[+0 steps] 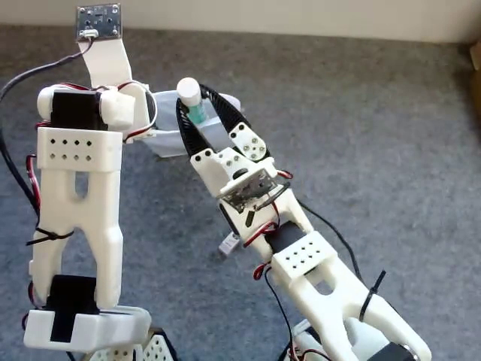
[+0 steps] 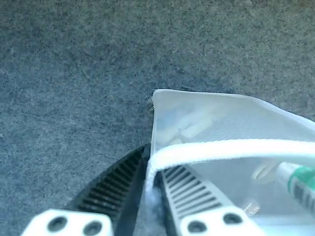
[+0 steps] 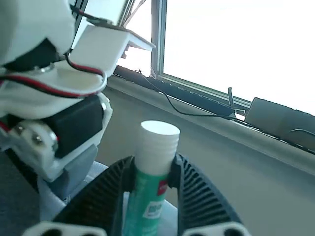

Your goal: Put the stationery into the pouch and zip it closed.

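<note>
A translucent white pouch (image 1: pixel 171 141) lies on the grey carpet at the back, its mouth open. My left gripper (image 2: pixel 155 164) is shut on the pouch's (image 2: pixel 221 123) white rim at one end. My right gripper (image 1: pixel 195 103) is shut on a glue stick (image 1: pixel 192 101) with a white cap and green body, held upright at the pouch's mouth. In the right wrist view the glue stick (image 3: pixel 152 162) stands between the black fingers (image 3: pixel 110 191). Through the pouch wall I see the glue stick's lower end (image 2: pixel 300 184) and pale items (image 2: pixel 192 125) inside.
The left arm (image 1: pixel 79 150) stands tall over the pouch's left end, close to my right gripper. A small white-grey piece (image 1: pixel 229 244) lies on the carpet beside the right arm (image 1: pixel 304 259). Open carpet (image 1: pixel 376 128) stretches to the right.
</note>
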You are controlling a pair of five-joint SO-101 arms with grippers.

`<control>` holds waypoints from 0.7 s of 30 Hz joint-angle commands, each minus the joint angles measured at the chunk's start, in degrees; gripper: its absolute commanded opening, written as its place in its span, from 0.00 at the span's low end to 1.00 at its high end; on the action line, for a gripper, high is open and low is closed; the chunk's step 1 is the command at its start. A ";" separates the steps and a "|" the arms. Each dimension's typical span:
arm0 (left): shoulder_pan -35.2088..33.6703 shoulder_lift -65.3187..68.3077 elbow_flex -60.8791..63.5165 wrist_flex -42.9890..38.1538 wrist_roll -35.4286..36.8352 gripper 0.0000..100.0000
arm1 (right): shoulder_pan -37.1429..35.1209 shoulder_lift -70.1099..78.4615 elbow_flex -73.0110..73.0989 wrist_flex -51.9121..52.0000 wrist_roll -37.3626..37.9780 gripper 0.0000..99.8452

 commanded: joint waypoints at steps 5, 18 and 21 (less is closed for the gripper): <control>-0.84 1.36 1.45 -0.35 0.26 0.01 | -0.57 -0.66 -2.86 -0.48 2.37 0.01; -0.84 1.36 1.45 -0.44 0.26 0.01 | -0.48 -1.10 1.98 4.18 2.20 0.14; -0.84 1.36 1.45 -0.44 0.26 0.01 | -0.40 -1.71 1.98 4.18 2.20 0.14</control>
